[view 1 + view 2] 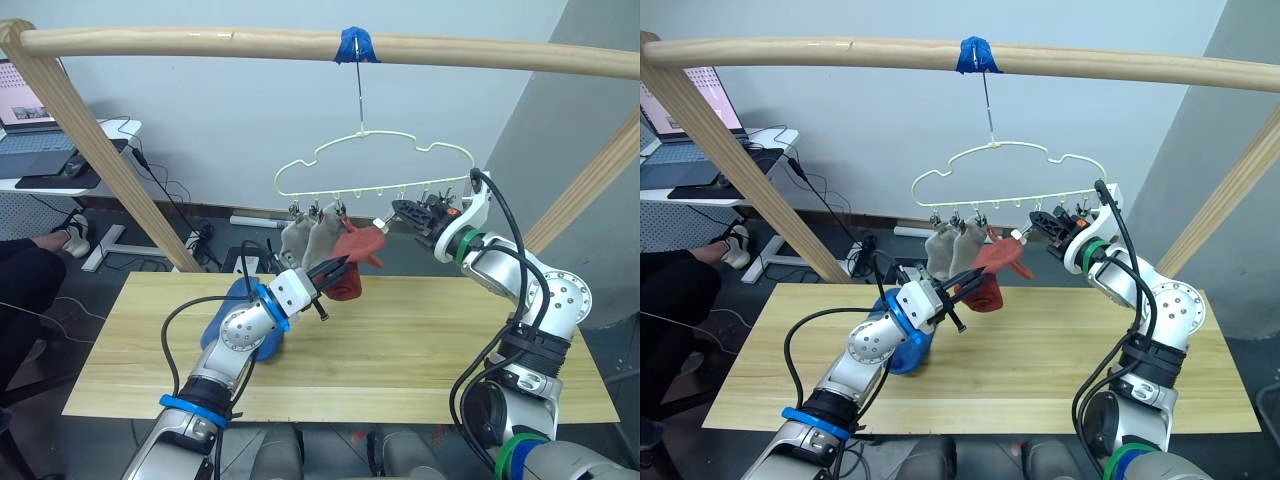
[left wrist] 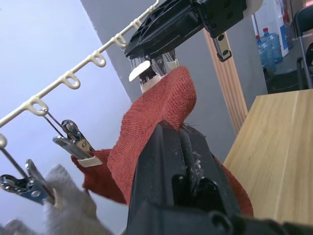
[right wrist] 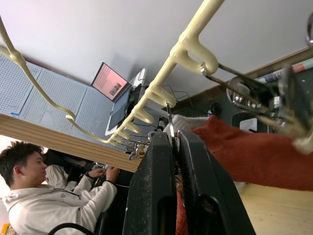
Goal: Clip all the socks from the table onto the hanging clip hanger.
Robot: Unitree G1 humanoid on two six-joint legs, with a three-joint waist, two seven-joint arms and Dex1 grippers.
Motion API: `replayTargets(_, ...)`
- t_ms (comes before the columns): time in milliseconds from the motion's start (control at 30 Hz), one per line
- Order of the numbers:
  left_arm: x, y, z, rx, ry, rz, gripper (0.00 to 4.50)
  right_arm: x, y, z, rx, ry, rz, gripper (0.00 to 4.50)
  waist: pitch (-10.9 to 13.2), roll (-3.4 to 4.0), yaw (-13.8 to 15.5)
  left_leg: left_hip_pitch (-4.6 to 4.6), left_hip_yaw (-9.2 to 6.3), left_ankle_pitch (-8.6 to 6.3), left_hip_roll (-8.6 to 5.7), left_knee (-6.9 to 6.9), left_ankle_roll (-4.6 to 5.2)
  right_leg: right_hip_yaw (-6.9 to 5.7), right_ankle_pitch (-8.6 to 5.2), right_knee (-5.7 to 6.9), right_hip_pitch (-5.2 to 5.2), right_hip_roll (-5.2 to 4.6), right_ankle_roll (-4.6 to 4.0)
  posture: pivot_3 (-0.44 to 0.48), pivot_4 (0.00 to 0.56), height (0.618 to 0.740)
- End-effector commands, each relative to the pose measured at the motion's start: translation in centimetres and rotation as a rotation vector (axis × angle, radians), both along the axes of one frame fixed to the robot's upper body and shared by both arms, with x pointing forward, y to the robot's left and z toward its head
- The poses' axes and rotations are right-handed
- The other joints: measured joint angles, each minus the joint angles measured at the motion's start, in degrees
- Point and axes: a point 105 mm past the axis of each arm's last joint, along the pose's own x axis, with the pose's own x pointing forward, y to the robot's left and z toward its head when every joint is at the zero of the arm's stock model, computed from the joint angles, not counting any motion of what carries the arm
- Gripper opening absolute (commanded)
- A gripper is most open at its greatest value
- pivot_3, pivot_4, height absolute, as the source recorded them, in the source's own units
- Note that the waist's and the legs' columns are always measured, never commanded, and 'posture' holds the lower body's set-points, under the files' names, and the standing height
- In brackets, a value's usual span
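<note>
1. Under the wooden pole (image 1: 200, 42), the table (image 1: 420, 360) is sitting across my view, with blue socks (image 1: 238, 300) lying bunched near its back edge, just behind my left arm.
2. Hanging from blue tape (image 1: 355, 45) on that pole, the clip hanger (image 1: 372, 160) is dangling over the table's far edge.
3. Two grey socks (image 1: 308, 238) are hanging side by side from clips on the hanger's left half.
4. A rust-red sock (image 1: 352, 252) is stretching between my two grippers, just right of the grey pair.
5. My left gripper (image 1: 335, 268) is clamping the red sock's lower part, fingers pressed together on the knit.
6. My right gripper (image 1: 408, 214) is squeezing a metal clip (image 2: 149, 73) at the sock's top edge, fingers nearly touching.
7. Off to the left, a person's shoe (image 1: 75, 235) and a laptop (image 1: 25, 105) are showing.
</note>
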Motion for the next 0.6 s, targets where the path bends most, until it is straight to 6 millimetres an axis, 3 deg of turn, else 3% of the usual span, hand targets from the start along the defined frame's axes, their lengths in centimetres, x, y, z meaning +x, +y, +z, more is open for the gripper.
replayTargets(33,0.0,0.2,1.9,-0.031,-0.081,-0.001,0.04,0.0,-0.8,-0.7,-0.017,0.035,-0.026,0.00,0.00,0.00,0.00,0.00,0.00,0.00,0.00,-0.01,0.00,0.00,0.00,-0.02,0.00,0.00,0.00,-0.083,0.176,0.740)
replayTargets(600,0.6,-0.3,2.7,-0.043,-0.100,-0.005,0.04,-0.5,0.4,-0.7,-0.009,0.041,0.006,0.00,0.00,0.01,-0.01,-0.19,-0.02,-0.02,0.02,-0.12,0.03,-0.05,0.02,-0.43,0.00,0.00,-0.03,-0.084,0.176,0.740)
